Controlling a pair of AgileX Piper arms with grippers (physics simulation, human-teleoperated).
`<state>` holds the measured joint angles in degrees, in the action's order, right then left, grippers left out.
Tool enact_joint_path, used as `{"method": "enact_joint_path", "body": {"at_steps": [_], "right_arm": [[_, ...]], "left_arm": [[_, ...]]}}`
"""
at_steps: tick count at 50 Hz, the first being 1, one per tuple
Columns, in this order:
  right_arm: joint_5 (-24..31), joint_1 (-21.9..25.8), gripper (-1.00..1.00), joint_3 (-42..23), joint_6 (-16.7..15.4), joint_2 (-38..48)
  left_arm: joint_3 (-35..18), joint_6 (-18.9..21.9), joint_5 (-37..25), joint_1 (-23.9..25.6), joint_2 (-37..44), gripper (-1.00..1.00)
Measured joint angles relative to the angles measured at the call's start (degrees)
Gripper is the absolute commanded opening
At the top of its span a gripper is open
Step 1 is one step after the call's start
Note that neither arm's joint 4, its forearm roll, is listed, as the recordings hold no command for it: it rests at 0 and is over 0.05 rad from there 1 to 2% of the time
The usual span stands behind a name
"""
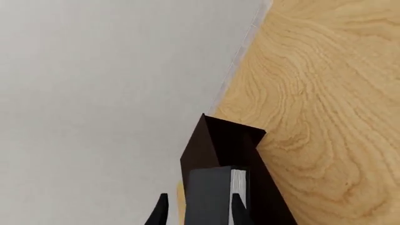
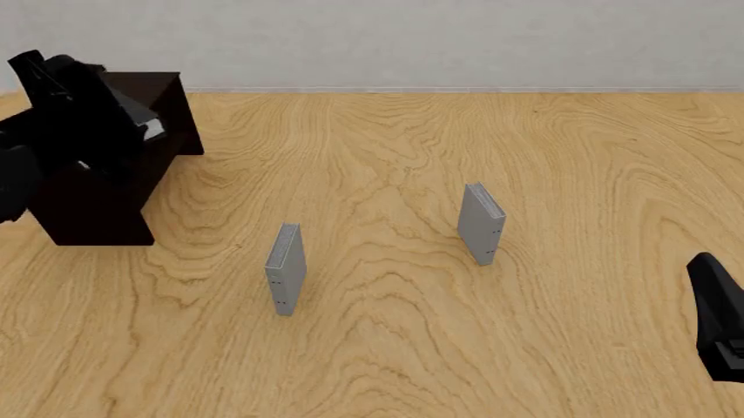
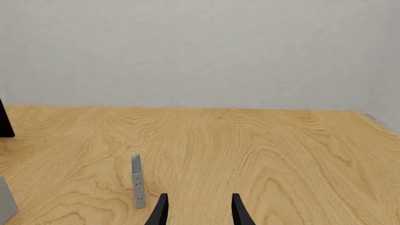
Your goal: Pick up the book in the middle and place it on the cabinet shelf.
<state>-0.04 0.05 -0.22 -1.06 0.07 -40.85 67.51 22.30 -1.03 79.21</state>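
My left gripper is open around the book, a thick dark-covered volume with white page edges. In the left wrist view the book stands in the dark brown cabinet shelf. From the front, the left arm covers most of the cabinet shelf at the far left, and only a sliver of the book shows at its top. My right gripper is open and holds nothing, low at the right edge.
Two thin grey books stand upright on the wooden table, one left of centre and one right of centre. The nearer one shows in the right wrist view. A pale wall bounds the table's far edge.
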Motion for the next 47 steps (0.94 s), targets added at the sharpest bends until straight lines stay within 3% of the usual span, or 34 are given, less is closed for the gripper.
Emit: {"method": "enact_joint_path", "body": {"at_steps": [20, 47], "right_arm": [[0.0, 0.0, 1.00, 0.0, 0.0, 0.0], [0.0, 0.0, 1.00, 0.0, 0.0, 0.0]], "left_arm": [[2.7, -0.2, -4.9, 5.9, -10.7, 1.00], [5.6, -1.5, -7.3, 11.2, -17.8, 1.00]]}}
